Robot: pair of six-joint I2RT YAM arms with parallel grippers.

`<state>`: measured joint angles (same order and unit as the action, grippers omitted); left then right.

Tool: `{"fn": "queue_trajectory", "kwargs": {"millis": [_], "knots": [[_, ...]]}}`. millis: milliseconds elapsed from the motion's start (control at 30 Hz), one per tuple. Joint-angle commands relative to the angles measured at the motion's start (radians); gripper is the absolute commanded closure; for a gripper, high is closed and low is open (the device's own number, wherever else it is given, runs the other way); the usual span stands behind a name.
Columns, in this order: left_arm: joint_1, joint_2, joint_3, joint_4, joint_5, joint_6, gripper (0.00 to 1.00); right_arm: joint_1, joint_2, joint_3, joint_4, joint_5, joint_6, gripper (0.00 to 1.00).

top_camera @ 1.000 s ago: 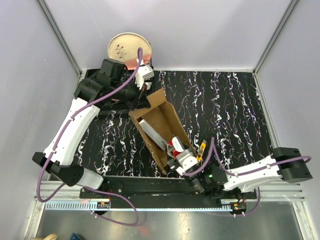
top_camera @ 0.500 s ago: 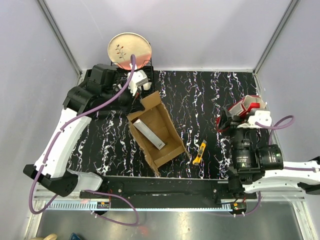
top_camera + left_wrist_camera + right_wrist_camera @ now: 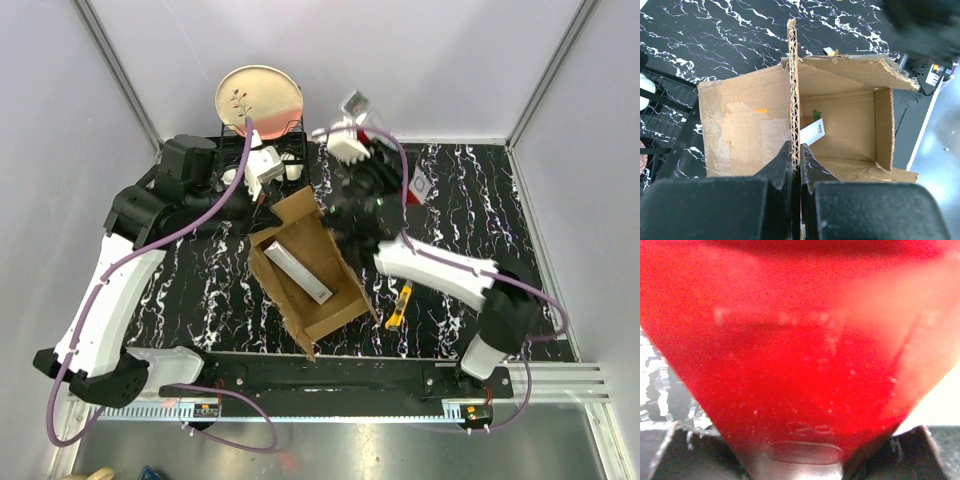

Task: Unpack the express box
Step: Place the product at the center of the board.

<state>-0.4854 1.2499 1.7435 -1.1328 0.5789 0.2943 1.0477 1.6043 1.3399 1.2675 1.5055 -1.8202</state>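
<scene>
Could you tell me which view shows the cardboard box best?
The top external view: the whole open box is visible. The left wrist view shows several flaps, one pinched by the left gripper, and some interior. The right wrist view shows only a red package.

The box (image 3: 340, 285) hangs over the counter (image 3: 470, 215), a long pack (image 3: 298, 268) in it. The knife (image 3: 399, 306) lies at its 4 o'clock, the plate (image 3: 258, 95) in the rack (image 3: 285, 135) at 12. The left hand (image 3: 796, 156) pinches its far flap (image 3: 300, 205); the right hand (image 3: 350, 140), at 1 o'clock, holds a packet (image 3: 357, 105).
</scene>
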Motion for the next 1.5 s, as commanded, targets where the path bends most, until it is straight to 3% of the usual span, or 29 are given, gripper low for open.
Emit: {"fn": "queue_trajectory", "kwargs": {"millis": [0,133,233,367,533,600,667,733,767,800,833,867,933,1033,1067,1133,1167,1233,1267,1367,1467], "knots": [[-0.002,-0.066,0.044,0.067,0.003,0.019,1.00,-0.213,0.120,0.230,0.319,0.124,-0.229,1.00],[-0.002,-0.095,0.034,0.039,-0.025,0.045,1.00,-0.411,0.273,0.314,0.319,0.093,-0.206,1.00],[-0.002,-0.124,0.007,0.028,-0.050,0.062,1.00,-0.481,0.437,0.375,0.319,0.120,-0.212,1.00],[-0.002,-0.168,-0.024,0.021,-0.059,0.063,1.00,-0.523,0.637,0.565,0.320,0.171,-0.240,1.00],[-0.002,-0.202,-0.062,0.021,-0.076,0.072,1.00,-0.528,0.674,0.692,0.323,0.196,-0.243,1.00],[-0.002,-0.199,-0.062,0.033,-0.077,0.066,1.00,-0.523,0.687,0.764,0.320,0.136,-0.225,1.00],[-0.002,-0.191,-0.053,0.045,-0.089,0.051,1.00,-0.503,0.684,0.899,0.278,-0.041,-0.170,1.00],[-0.002,-0.193,-0.050,0.079,-0.114,0.020,1.00,-0.486,0.608,0.964,-0.002,-0.155,0.192,1.00],[-0.001,-0.195,-0.049,0.084,-0.116,0.019,1.00,-0.482,0.565,1.028,-0.641,-0.200,0.448,1.00],[-0.002,-0.191,-0.045,0.084,-0.120,0.019,1.00,-0.480,0.530,1.130,-1.094,-0.291,1.088,0.98],[-0.001,-0.191,-0.042,0.082,-0.125,0.019,1.00,-0.492,0.537,1.288,-1.474,-0.576,1.313,0.94],[-0.002,-0.190,-0.032,0.080,-0.132,0.022,1.00,-0.495,0.536,1.432,-1.661,-0.644,1.410,0.99],[-0.002,-0.181,-0.012,0.067,-0.146,0.040,1.00,-0.491,0.476,1.398,-1.701,-0.697,1.435,1.00],[-0.002,-0.162,0.016,0.061,-0.136,0.045,1.00,-0.505,0.413,1.322,-2.020,-0.792,1.599,1.00],[-0.002,-0.155,0.020,0.059,-0.125,0.043,1.00,-0.521,0.401,1.259,-2.204,-0.827,1.662,1.00],[-0.002,-0.142,0.024,0.059,-0.090,0.032,1.00,-0.541,0.341,1.149,-2.354,-0.959,1.861,1.00],[-0.002,-0.139,0.022,0.057,-0.077,0.031,1.00,-0.551,0.304,0.952,-2.393,-0.982,1.909,1.00],[-0.001,-0.136,0.016,0.057,-0.041,0.028,1.00,-0.564,0.156,0.711,-2.360,-1.065,1.992,1.00],[-0.004,-0.138,0.010,0.057,-0.028,0.031,1.00,-0.575,0.108,0.507,-2.331,-1.082,2.019,1.00],[-0.013,-0.136,0.014,0.054,0.007,0.043,1.00,-0.644,-0.058,0.186,-2.298,-1.148,2.098,1.00],[-0.024,-0.129,0.036,0.050,0.027,0.063,1.00,-0.689,-0.148,-0.003,-2.310,-1.163,2.150,1.00]]}}
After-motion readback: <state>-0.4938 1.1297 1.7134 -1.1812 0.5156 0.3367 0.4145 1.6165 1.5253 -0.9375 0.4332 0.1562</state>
